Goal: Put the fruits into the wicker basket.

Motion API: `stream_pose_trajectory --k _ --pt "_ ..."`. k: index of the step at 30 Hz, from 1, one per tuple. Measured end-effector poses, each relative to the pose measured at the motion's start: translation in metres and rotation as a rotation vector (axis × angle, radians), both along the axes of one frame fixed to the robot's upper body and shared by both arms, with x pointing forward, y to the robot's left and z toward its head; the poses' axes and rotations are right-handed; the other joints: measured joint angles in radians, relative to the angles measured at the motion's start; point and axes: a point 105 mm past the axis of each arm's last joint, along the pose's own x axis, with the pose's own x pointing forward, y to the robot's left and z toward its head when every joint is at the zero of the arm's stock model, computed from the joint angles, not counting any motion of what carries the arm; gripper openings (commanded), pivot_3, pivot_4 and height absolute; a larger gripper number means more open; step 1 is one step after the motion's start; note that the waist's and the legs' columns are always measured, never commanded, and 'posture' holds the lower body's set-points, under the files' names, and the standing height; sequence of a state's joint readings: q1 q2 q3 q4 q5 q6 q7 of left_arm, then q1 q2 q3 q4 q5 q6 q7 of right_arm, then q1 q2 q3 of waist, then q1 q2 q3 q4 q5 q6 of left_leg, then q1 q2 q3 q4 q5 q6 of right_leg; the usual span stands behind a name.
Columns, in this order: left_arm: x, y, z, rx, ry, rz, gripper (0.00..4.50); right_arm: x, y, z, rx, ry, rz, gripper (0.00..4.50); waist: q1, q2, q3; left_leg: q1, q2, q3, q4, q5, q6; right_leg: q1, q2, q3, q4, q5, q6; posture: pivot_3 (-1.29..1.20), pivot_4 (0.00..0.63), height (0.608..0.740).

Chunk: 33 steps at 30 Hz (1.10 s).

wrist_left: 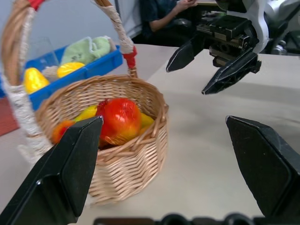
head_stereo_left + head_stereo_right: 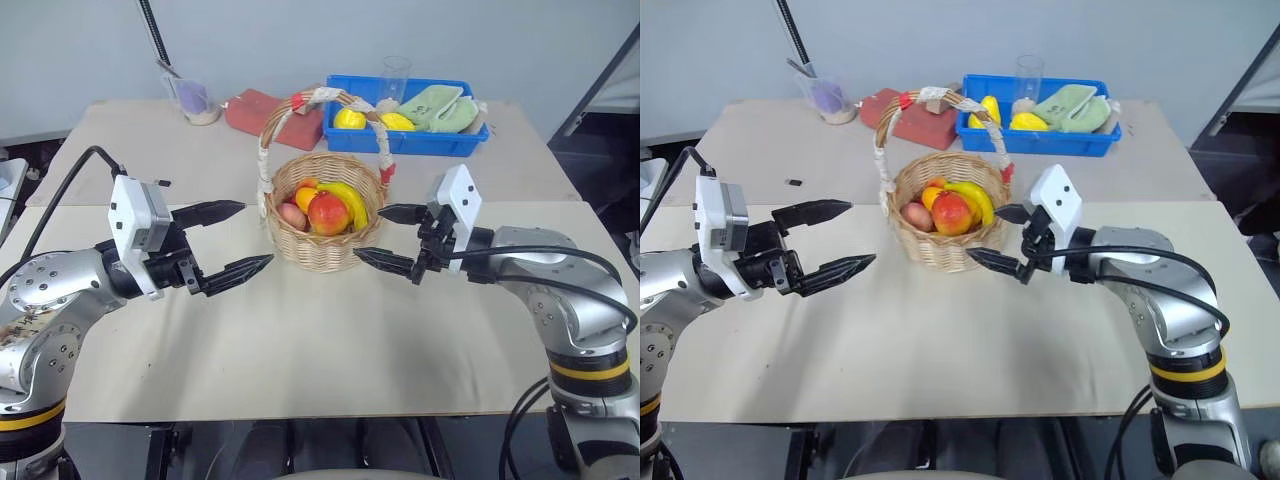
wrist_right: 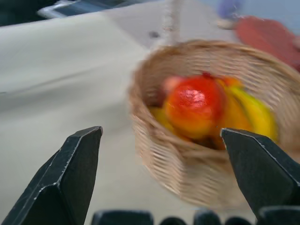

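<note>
Fruits (image 2: 328, 212) in wicker basket (image 2: 325, 248); labels, if any, unreadable.

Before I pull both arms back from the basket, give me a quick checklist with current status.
1. Round red-and-yellow apple-like fruit inside the round tan wicker basket: ok.
2. Elongated yellow-to-orange mango-like fruit inside it: ok.
3. Left hand open, holding nothing: ok.
4. Right hand open, holding nothing: ok.
5. Both hands apart from the basket wall: ok.
6. No fruit left on the beige table: ok. The plain yellow fruits lie in the blue rectangular plastic tray.
</note>
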<state>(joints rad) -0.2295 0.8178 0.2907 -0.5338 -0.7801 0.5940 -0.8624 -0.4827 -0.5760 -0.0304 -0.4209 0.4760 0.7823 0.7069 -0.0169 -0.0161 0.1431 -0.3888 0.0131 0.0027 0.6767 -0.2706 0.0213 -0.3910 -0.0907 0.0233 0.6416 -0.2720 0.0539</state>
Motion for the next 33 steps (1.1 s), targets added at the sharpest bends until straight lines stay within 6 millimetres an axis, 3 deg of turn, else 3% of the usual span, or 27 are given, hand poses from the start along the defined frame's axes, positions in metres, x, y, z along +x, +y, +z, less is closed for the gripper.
stream_pose_trajectory --k 6,14,17,27,33 --pt "0.001 -0.006 0.004 0.002 -0.013 -0.027 4.50 0.046 -0.012 0.008 0.141 -0.092 -0.251 4.46 -0.001 0.000 0.000 0.001 0.000 0.000 -0.001 0.000 -0.001 -0.001 0.001 0.001 0.002 -0.001 -0.001 0.00 0.150 0.740" --pt "0.004 -0.006 0.002 0.002 -0.002 -0.029 4.50 0.092 -0.003 0.009 0.179 -0.115 -0.324 4.46 0.002 0.001 0.000 0.000 0.000 0.000 -0.001 0.001 -0.001 -0.001 0.001 0.000 0.005 -0.001 -0.001 0.00 0.150 0.740" --pt "0.004 -0.006 0.002 0.005 -0.004 -0.025 4.50 0.096 -0.002 0.008 0.191 -0.117 -0.327 3.63 0.003 0.001 0.000 0.000 0.000 0.000 -0.001 0.001 -0.001 -0.001 0.000 0.000 0.006 -0.001 -0.001 0.00 0.150 0.740" --pt "0.004 -0.004 0.000 0.008 -0.003 -0.015 4.50 0.098 0.005 0.001 0.186 -0.114 -0.306 0.22 0.000 0.001 0.000 0.000 0.000 0.000 -0.001 0.001 -0.001 -0.001 0.000 0.000 0.006 -0.001 -0.001 0.00 0.150 0.740" --pt "0.005 -0.003 0.000 0.016 -0.016 -0.008 4.50 0.097 0.000 0.004 0.145 -0.163 -0.298 0.12 0.001 0.001 0.001 0.000 0.000 0.000 -0.001 0.001 -0.001 -0.002 0.000 0.000 0.006 -0.001 -0.001 0.00 0.150 0.740"
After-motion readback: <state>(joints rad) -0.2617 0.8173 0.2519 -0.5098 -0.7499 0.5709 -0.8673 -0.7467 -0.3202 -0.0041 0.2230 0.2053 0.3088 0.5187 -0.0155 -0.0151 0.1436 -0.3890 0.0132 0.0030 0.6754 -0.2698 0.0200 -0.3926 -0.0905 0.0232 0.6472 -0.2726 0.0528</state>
